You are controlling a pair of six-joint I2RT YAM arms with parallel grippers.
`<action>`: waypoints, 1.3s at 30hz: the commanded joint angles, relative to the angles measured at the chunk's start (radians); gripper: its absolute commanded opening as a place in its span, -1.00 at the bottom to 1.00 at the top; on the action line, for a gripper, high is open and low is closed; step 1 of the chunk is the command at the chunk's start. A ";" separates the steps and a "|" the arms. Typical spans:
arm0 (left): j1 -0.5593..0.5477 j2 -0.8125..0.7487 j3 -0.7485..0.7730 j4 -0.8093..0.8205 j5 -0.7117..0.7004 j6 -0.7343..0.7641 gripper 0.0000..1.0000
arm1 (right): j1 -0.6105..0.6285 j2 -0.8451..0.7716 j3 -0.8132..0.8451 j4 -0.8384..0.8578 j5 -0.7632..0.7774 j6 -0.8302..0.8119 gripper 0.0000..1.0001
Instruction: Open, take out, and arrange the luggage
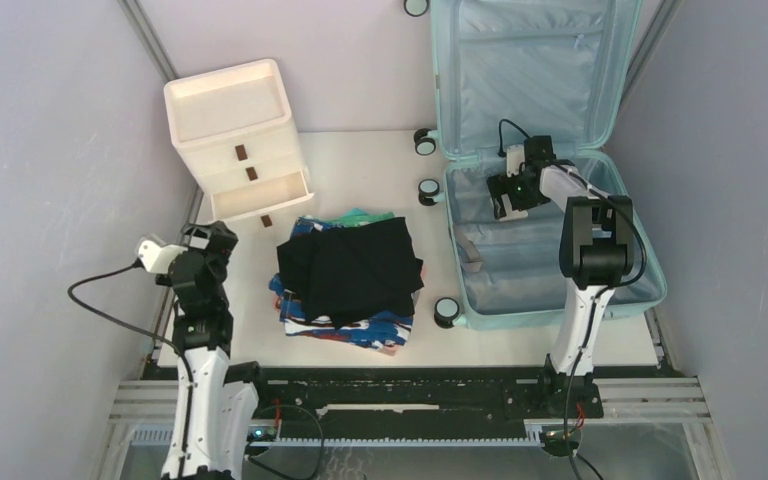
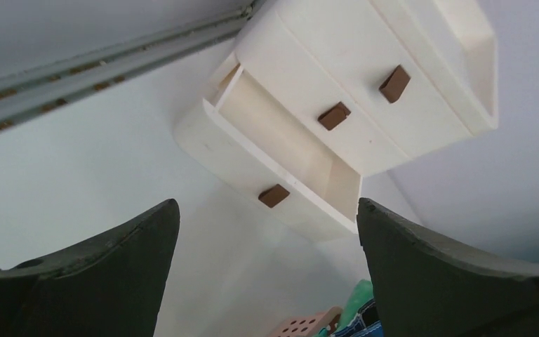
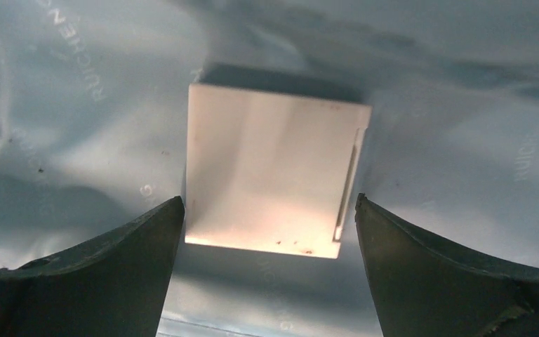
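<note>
The luggage (image 1: pixel 632 288) lies open on the right of the table, its lid leaning on the back wall and its light blue lining (image 3: pixel 70 140) bare. My right gripper (image 1: pixel 506 197) hangs inside the lower half, open. In the right wrist view its fingers (image 3: pixel 268 199) frame a flat cream-white box (image 3: pixel 274 168) lying on the lining, without touching it. A stack of folded clothes (image 1: pixel 350 275) with a black garment on top sits mid-table. My left gripper (image 1: pixel 210 238) is at the table's left, open and empty (image 2: pixel 267 202), pointing at the cabinet.
A cream-white drawer cabinet (image 1: pixel 240 130) stands at the back left with its bottom drawer (image 2: pixel 281 140) pulled out. A pink dotted garment edge (image 2: pixel 302 324) shows among the clothes. The suitcase's caster wheels (image 1: pixel 446 312) stick out toward the stack.
</note>
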 commanded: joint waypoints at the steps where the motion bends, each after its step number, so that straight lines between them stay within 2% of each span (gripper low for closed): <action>1: 0.017 -0.049 0.094 -0.063 -0.034 0.088 1.00 | 0.002 0.037 0.083 -0.022 0.041 0.037 0.99; 6: 0.018 -0.021 0.157 -0.064 0.071 0.082 1.00 | 0.003 0.077 0.128 -0.070 0.055 0.038 0.96; 10: 0.018 0.017 0.220 -0.060 0.164 0.082 1.00 | 0.036 0.087 0.130 -0.086 0.071 0.023 0.71; 16: 0.004 0.090 0.303 0.014 0.382 0.054 0.98 | 0.028 0.043 0.086 -0.054 0.032 0.029 -0.01; 19: -0.069 0.136 0.341 0.076 0.432 0.040 0.98 | 0.013 -0.009 0.049 -0.012 -0.033 0.031 -0.30; 26: -0.322 0.309 0.437 0.228 0.435 0.017 0.96 | -0.046 -0.161 0.004 0.036 -0.257 0.035 -0.66; 31: -0.445 0.428 0.511 0.283 0.409 0.006 0.95 | -0.066 -0.244 -0.015 0.037 -0.406 0.040 -0.84; 39: -0.573 0.607 0.629 0.338 0.428 -0.046 0.94 | -0.071 -0.361 -0.033 0.053 -0.634 0.051 -0.94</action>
